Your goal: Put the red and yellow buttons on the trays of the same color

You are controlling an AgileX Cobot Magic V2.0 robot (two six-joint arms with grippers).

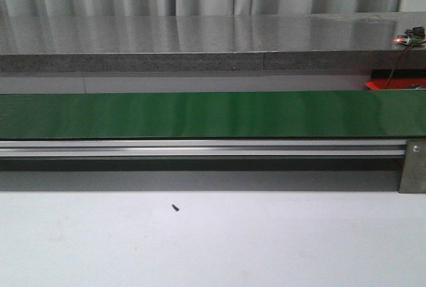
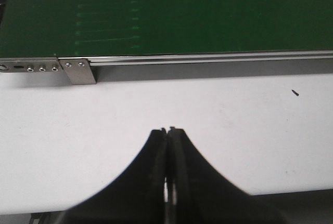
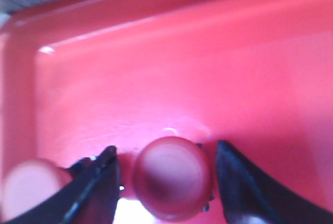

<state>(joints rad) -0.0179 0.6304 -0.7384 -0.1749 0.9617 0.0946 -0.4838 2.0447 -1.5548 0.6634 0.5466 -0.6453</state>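
Note:
In the right wrist view my right gripper is open low over the red tray. A red button lies on the tray between the fingers, with a gap on each side. A second red button rests on the tray just outside one finger. A sliver of the red tray shows at the far right behind the conveyor. My left gripper is shut on nothing above the white table. Yellow buttons and the yellow tray are out of view. Neither gripper appears in the front view.
A green conveyor belt with an aluminium rail runs across the table. A grey stone ledge stands behind it. A metal bracket sits at the rail's right end. A small black speck lies on the white table.

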